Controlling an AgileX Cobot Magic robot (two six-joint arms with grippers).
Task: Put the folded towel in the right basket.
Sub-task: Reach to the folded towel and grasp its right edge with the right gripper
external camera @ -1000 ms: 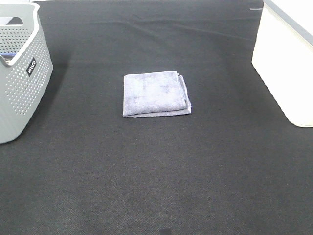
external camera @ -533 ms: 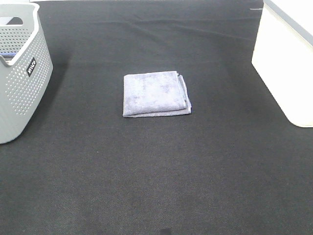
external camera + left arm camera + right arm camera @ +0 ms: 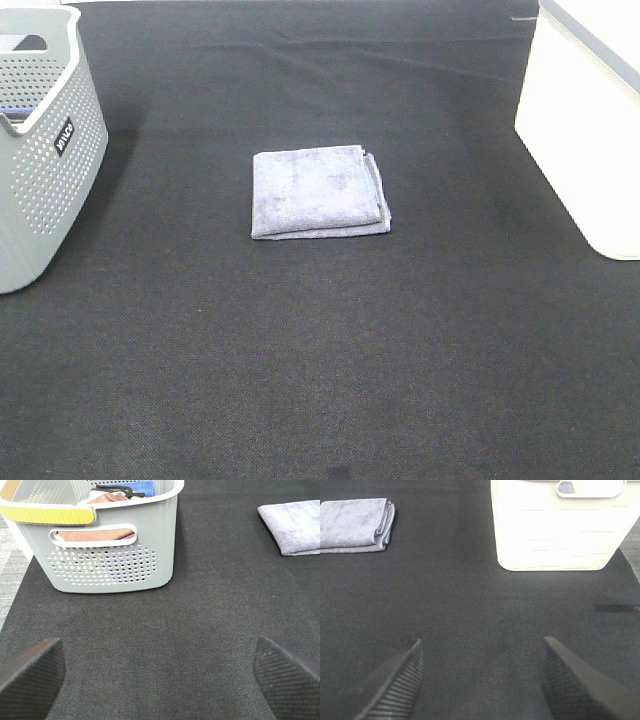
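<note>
Lying flat on the desk (image 3: 320, 350), the folded towel (image 3: 318, 192) sits well apart from the right basket (image 3: 590, 130). The left end effector (image 3: 160, 675) and right end effector (image 3: 482, 680) are released. Approach step pending: the right arm likely must reach the towel.

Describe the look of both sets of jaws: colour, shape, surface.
Only the jaws' tips show, in the wrist views. The left gripper has black, rounded tips with a fine woven texture. The right gripper has dark grey, tapered tips with fine ridges. No cables or markings are visible.
</note>
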